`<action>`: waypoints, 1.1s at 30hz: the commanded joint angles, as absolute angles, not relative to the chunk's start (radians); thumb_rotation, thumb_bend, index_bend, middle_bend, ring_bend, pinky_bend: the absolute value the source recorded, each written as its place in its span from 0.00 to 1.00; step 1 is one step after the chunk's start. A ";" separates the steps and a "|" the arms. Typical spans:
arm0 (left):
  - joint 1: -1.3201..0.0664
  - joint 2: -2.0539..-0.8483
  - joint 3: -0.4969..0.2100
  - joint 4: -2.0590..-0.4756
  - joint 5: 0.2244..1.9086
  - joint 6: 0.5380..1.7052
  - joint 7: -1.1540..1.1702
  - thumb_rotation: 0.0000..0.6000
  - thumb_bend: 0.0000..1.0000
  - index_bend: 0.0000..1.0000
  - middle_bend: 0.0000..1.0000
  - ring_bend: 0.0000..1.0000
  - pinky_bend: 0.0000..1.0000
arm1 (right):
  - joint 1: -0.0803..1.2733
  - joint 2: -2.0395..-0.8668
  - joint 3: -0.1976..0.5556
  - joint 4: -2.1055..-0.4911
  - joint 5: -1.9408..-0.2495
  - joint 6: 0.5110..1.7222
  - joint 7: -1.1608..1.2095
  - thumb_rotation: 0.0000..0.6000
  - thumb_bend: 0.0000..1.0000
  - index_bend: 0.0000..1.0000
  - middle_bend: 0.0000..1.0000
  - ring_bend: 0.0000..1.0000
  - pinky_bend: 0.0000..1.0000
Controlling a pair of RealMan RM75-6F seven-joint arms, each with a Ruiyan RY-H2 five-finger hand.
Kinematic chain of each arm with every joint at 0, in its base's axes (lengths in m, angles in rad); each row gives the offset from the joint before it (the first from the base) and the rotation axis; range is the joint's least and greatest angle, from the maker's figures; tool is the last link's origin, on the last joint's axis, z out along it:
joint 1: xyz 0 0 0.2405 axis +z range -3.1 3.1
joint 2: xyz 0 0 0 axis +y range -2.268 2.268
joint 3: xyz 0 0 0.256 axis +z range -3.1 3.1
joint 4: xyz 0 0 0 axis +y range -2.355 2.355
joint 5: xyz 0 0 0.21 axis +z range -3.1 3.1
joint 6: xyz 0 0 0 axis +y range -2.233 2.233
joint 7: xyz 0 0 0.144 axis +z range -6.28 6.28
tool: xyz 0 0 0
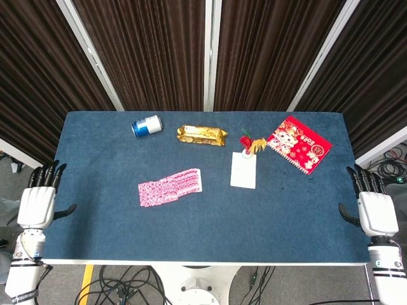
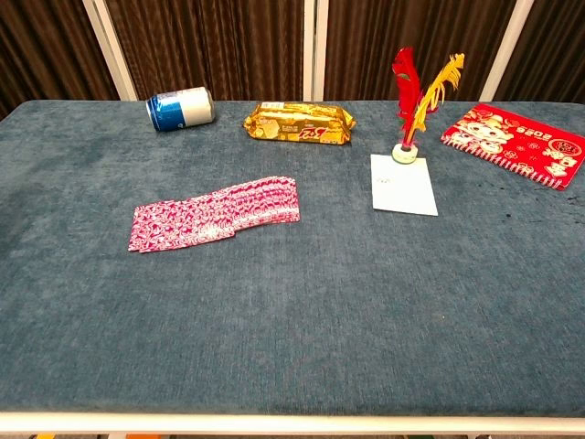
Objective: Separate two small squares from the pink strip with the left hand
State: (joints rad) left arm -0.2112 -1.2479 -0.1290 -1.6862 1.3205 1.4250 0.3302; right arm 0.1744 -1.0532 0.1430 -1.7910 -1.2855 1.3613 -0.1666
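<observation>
The pink strip (image 1: 170, 187) of small patterned squares lies flat on the blue table, left of centre; the chest view shows the pink strip (image 2: 217, 213) slanting up to the right. My left hand (image 1: 37, 202) hangs beside the table's left edge, fingers apart and pointing away, holding nothing, well left of the strip. Off the right edge, my right hand (image 1: 375, 211) is likewise spread and empty. Neither hand appears in the chest view.
A blue can (image 1: 147, 126) lies on its side at the back left. A gold snack pack (image 1: 201, 135) sits at the back centre. A red-and-yellow feather shuttlecock (image 1: 249, 145) stands on a white card (image 1: 243, 170). A red spiral-bound calendar lies back right.
</observation>
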 commanded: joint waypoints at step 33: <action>-0.251 -1.277 -0.028 -1.718 1.384 1.301 0.368 1.00 0.81 0.08 0.92 0.91 0.91 | 0.151 -1.028 0.144 -1.783 -1.274 1.386 -0.134 1.00 0.27 0.00 0.00 0.00 0.00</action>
